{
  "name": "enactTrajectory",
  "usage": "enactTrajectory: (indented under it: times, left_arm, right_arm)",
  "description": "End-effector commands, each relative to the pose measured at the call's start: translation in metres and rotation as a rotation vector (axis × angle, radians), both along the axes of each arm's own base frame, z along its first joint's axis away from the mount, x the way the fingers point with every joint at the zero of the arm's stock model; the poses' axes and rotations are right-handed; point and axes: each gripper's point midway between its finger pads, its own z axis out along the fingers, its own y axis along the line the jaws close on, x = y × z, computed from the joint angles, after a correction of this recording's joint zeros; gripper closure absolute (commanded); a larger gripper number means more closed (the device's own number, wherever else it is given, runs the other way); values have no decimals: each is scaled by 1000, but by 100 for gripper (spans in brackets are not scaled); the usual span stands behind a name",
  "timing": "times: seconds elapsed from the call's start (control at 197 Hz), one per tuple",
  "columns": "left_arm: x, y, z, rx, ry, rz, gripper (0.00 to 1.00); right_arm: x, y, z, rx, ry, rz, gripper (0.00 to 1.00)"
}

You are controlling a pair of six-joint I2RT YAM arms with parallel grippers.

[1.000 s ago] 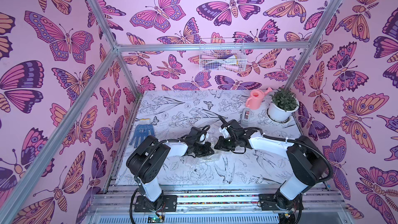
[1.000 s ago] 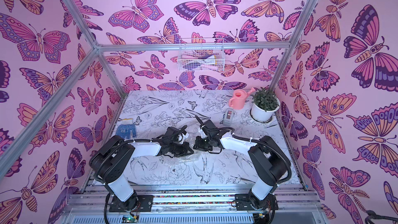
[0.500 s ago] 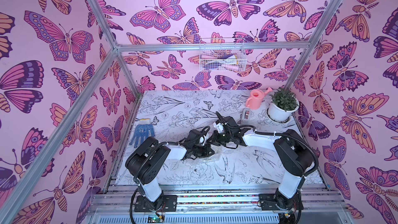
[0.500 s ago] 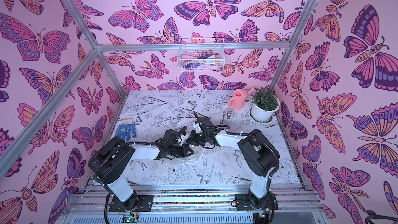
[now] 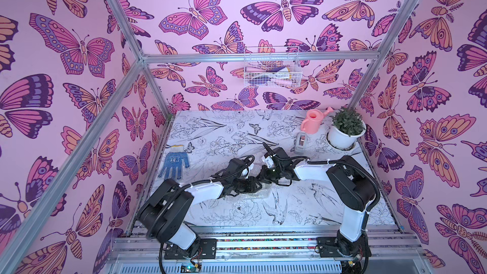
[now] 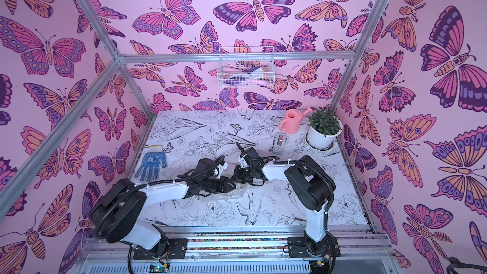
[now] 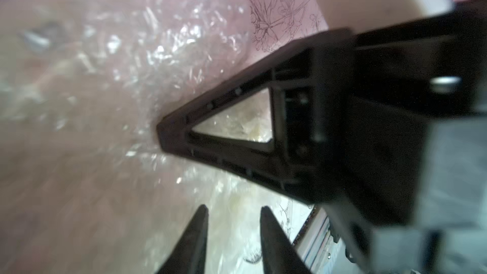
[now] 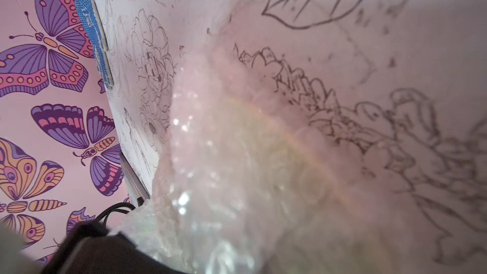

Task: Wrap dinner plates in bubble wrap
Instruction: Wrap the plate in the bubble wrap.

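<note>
Bubble wrap (image 5: 250, 194) lies crumpled between the middle of the table (image 5: 232, 127) and its near edge, and both arms meet over it. Left gripper (image 7: 233, 208): fingers spread above the sheet, nothing between them. Right gripper (image 5: 264, 177): fingers pressed together, pinching a raised fold of the sheet. Plate (image 8: 253, 138): only a blurred cream-yellow tint beneath the plastic. Blue glove (image 5: 174, 166): flat at the left edge. Grey tape dispenser (image 5: 300, 142), pink watering can (image 5: 313, 122) and potted plant (image 5: 345, 134): grouped at the far right corner.
</note>
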Motion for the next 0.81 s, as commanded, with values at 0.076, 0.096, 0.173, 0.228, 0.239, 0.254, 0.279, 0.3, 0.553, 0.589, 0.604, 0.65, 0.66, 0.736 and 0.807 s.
enactTrajectory:
  times: [0.076, 0.096, 0.173, 0.228, 0.239, 0.254, 0.279, 0.3, 0.553, 0.589, 0.604, 0.65, 0.66, 0.736, 0.807]
  left_arm:
    - [-5, 58, 49, 212, -119, 108, 43]
    - [-7, 65, 52, 231, -124, 125, 41]
    - [-17, 96, 52, 308, -102, 215, 35]
    - [-27, 117, 49, 352, -75, 279, 32]
    - [-29, 121, 48, 360, -71, 289, 31]
    - [-32, 126, 46, 373, -62, 307, 31]
    - [-37, 136, 43, 396, -46, 336, 30]
    - [-41, 142, 41, 409, -37, 356, 29]
    - [-67, 152, 20, 277, -81, 385, 27]
    - [-65, 144, 23, 216, -116, 365, 27]
    - [-65, 141, 23, 194, -127, 359, 27]
    - [-64, 135, 25, 135, -154, 344, 27]
    - [-64, 134, 24, 127, -158, 341, 27]
    - [-63, 126, 27, 72, -177, 320, 30]
    - [-69, 124, 8, 71, -137, 300, 32]
  right_arm:
    - [-18, -45, -56, -226, 110, -36, 100]
    - [-18, -45, -55, -227, 106, -35, 100]
    - [-17, -45, -50, -228, 96, -29, 100]
    - [-16, -44, -47, -227, 91, -24, 100]
    - [-16, -44, -47, -226, 92, -24, 100]
    - [-16, -43, -46, -225, 92, -22, 100]
    - [-16, -43, -45, -223, 90, -20, 100]
    - [-16, -43, -44, -224, 90, -21, 100]
    - [-15, -40, -39, -215, 87, -14, 100]
    - [-15, -41, -38, -215, 86, -13, 100]
    - [-15, -40, -38, -214, 85, -13, 100]
    - [-15, -41, -39, -216, 89, -11, 100]
    - [-15, -40, -38, -215, 88, -11, 100]
    - [-15, -40, -38, -215, 88, -11, 100]
    - [-14, -39, -38, -212, 87, -12, 100]
